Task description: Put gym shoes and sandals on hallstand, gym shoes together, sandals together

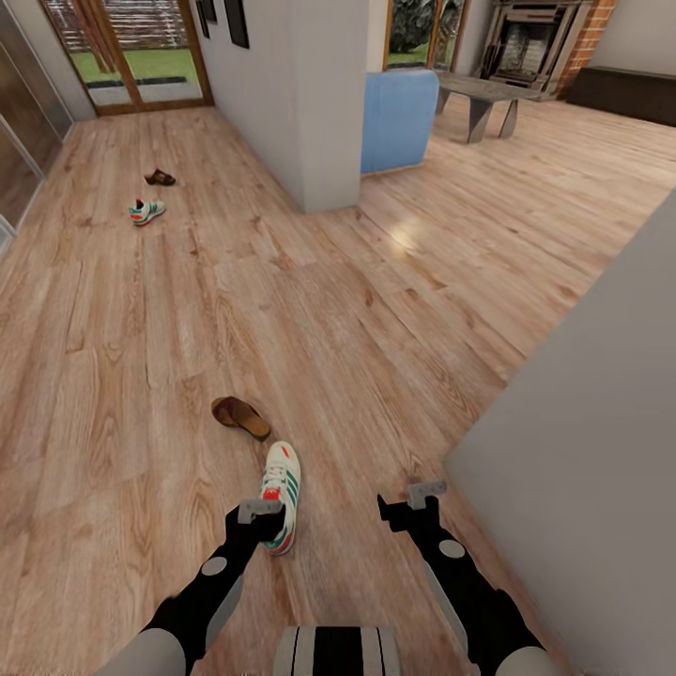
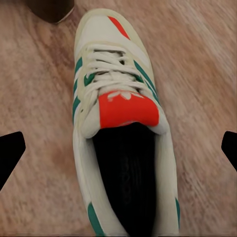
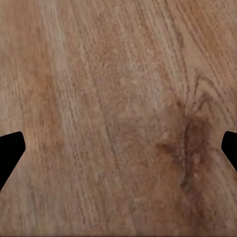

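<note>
Head view: my left gripper [image 1: 260, 512] covers the heel end of the near gym shoe [image 1: 281, 495], so that part is hidden. The shoe lies on the corridor floor [image 1: 376, 310], long axis running near to far, toe pointing away from me. In the left wrist view the shoe [image 2: 121, 128] sits between my spread fingertips [image 2: 10, 153], which touch nothing; its heel is cut off at the frame edge. A near sandal [image 1: 241, 416] lies just beyond and to the left, its long axis slanting from far left to near right. Far off to the left lie the second gym shoe [image 1: 146, 211] and second sandal [image 1: 160, 176], too small to read. My right gripper [image 1: 419, 498] hangs over bare floor [image 3: 118, 98], fingertips [image 3: 10, 153] wide apart. A pale grey surface [image 1: 582, 451] on the right is cut off.
</note>
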`<state>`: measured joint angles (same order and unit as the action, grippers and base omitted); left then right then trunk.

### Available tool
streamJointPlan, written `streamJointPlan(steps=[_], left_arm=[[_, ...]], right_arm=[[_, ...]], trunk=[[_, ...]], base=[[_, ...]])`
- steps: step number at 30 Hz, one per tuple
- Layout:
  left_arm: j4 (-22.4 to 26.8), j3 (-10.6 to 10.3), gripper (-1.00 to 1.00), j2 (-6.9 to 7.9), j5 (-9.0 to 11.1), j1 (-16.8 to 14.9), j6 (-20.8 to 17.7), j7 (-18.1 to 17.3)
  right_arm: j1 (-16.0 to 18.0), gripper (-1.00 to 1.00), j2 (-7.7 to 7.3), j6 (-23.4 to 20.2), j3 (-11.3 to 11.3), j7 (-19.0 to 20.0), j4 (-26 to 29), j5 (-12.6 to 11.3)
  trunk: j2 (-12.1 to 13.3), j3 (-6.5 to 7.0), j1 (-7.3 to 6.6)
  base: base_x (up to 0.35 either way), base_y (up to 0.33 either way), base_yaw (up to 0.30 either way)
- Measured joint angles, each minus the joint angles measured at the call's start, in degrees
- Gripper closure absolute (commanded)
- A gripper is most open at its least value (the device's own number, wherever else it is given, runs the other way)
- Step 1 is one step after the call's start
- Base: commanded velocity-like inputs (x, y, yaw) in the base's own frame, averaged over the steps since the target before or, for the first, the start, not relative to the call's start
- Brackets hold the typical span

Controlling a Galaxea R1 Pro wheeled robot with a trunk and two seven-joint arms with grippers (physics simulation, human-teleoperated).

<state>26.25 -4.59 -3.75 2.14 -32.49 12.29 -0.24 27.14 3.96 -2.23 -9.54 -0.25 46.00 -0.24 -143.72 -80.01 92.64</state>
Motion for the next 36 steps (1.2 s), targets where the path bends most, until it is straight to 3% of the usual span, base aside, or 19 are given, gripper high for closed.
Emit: streamJointPlan(steps=[8,19,33,36], left_arm=[[0.0,0.0,-1.00,-0.01,0.0,0.0,0.0,0.0],[0.0,0.0,-1.00,0.03,0.0,0.1,0.0,0.0],[0.0,0.0,-1.00,0.03,0.0,0.1,0.0,0.0],[0.0,0.0,-1.00,0.03,0.0,0.1,0.0,0.0]], right_arm=[[0.0,-1.00,0.00,0.0,0.0,0.0,0.0,0.0],[-0.1,-1.00,0.00,0.0,0.0,0.0,0.1,0.0],[0.0,-1.00,0.00,0.0,0.0,0.0,0.1,0.0],[-0.1,-1.00,0.00,0.0,0.0,0.0,0.1,0.0]], trunk=[[-0.1,-2.45,0.21],[-0.1,-2.83,0.20],[-0.3,-6.79,0.57],[-0.3,-7.03,0.56]], base=[[0.000,0.000,0.000],[0.000,0.000,0.000],[0.000,0.000,0.000],[0.000,0.000,0.000]])
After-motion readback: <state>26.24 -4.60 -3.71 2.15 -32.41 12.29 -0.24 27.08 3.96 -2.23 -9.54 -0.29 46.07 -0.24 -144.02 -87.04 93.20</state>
